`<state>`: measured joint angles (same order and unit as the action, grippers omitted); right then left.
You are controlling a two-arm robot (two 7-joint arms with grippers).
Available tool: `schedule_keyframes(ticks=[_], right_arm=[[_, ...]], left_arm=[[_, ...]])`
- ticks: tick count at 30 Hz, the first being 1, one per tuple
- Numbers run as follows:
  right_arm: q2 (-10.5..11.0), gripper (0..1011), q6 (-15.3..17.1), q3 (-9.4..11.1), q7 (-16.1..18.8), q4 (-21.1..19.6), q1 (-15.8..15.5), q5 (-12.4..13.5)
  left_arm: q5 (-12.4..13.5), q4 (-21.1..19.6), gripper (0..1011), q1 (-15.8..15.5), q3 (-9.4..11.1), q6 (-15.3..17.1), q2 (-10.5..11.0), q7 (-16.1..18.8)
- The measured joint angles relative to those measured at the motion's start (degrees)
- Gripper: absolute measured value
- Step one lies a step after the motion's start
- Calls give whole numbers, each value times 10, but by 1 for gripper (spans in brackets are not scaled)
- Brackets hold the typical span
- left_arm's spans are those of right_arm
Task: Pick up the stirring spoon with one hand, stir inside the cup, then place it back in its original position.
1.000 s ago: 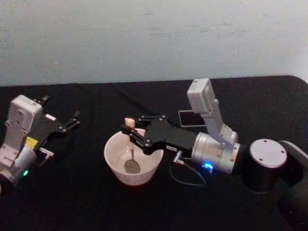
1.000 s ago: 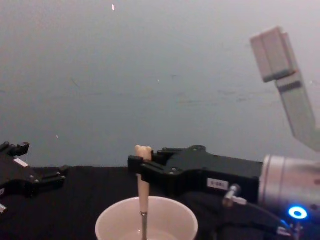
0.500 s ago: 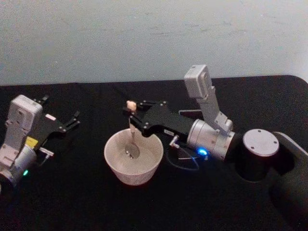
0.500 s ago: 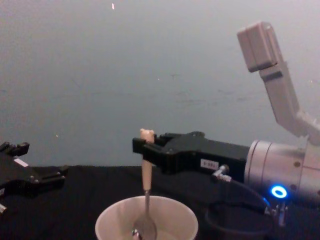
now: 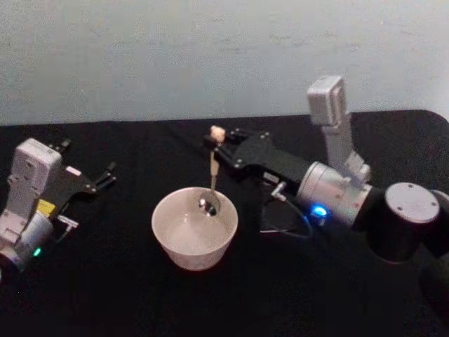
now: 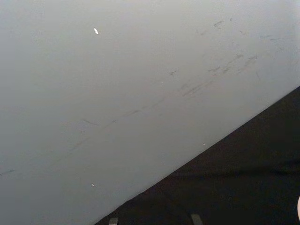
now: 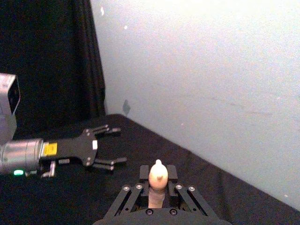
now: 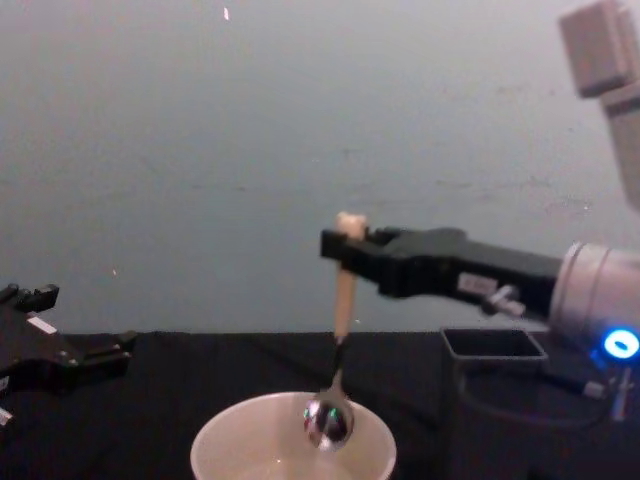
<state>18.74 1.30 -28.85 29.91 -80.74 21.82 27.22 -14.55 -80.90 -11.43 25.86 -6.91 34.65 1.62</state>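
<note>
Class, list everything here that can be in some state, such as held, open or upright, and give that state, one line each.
Spoon: held upright, metal end hanging at the cup's rim.
Cup: upright; whether it holds liquid cannot be told.
Holder: upright, no spoon in it.
Right gripper: jaws shut on the spoon's handle, just below the bear head.
Left gripper: jaws open, holding nothing, parked off to the left.
</note>
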Motion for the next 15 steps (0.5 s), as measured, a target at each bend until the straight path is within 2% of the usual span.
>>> schedule_keyframes(ticks=[4,5,9,15], right_arm=[[12,214,14,23,-11,-32,-12,24],[12,214,14,23,-11,-32,-12,24],[23,214,24,50,-26,-61,-21,55],[36,214,25,77,-43,-90,-31,84]], left_arm=[[0,0,1001,0,0,0,0,0],[0,0,1001,0,0,0,0,0],[0,0,1001,0,0,0,0,0],[0,0,1002,0,0,0,0,0]])
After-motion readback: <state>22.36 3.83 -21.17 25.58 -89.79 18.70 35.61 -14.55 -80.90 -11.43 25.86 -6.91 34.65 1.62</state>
